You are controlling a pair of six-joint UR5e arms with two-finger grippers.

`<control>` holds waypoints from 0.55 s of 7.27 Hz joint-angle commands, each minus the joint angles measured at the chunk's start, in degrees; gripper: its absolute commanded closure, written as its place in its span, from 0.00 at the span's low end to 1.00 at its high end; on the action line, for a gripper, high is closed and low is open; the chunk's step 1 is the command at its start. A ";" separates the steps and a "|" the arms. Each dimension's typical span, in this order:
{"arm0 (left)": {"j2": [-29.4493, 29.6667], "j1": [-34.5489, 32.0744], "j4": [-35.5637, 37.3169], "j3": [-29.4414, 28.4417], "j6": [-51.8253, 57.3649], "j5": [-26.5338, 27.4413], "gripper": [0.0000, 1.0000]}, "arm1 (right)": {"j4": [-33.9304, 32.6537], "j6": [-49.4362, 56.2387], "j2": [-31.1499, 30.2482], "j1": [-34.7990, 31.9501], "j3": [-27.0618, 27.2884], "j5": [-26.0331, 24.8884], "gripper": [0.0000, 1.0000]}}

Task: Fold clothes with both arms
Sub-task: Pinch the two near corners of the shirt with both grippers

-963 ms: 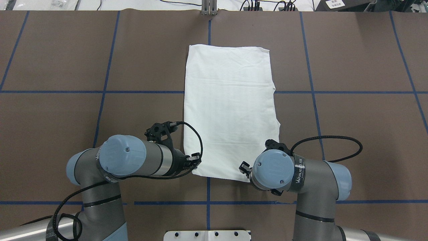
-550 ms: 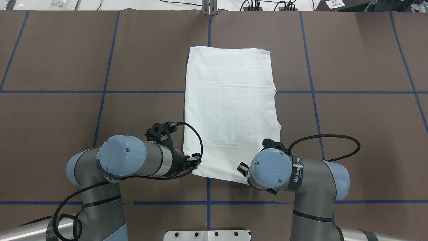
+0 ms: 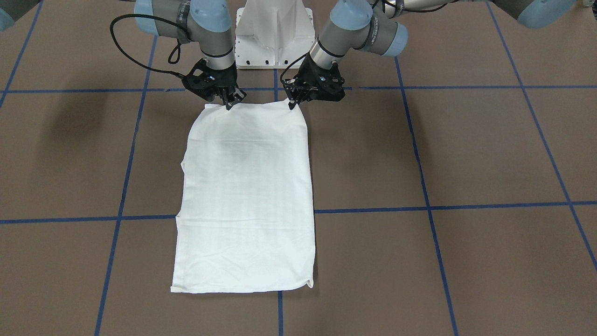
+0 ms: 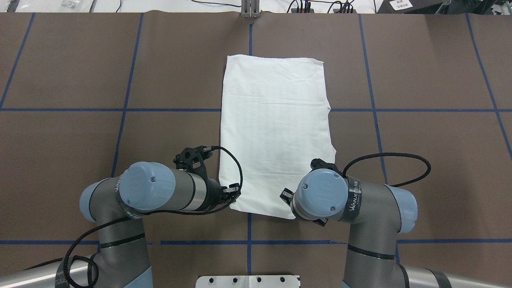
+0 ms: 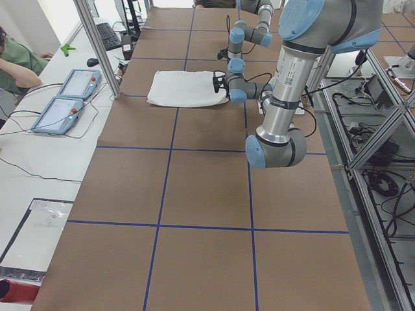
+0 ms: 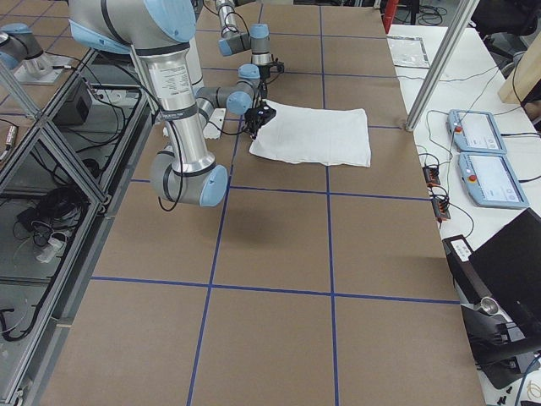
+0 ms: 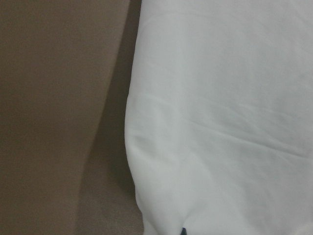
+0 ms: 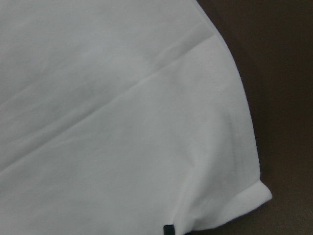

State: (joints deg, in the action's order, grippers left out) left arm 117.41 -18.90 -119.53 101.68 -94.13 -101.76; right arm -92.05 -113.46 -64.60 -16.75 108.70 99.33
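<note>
Exterior front-facing: left gripper (image 3: 293, 103) and right gripper (image 3: 228, 105) each pinch a T-shirt (image 3: 247, 196) corner beneath them; grasp step, next likely lift together, carry forward.

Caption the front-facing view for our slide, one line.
Dual-arm fold: left tool and right tool at the robot-side corners of a folded white T-shirt on the brown gridded table.
</note>
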 commanded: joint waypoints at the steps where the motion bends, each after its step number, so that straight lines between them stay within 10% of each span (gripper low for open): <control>1: -0.68 -0.17 0.00 1.40 0.00 -0.10 1.00 | -0.06 -0.18 -0.09 -0.39 3.69 0.34 1.00; 4: -5.16 1.66 2.88 12.10 -5.77 -0.36 1.00 | 0.03 0.79 -1.05 2.05 9.05 2.18 1.00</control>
State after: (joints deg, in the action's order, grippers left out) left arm 114.15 -18.37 -118.28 109.29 -96.62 -102.08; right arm -91.98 -112.88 -65.46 -16.33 115.52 101.02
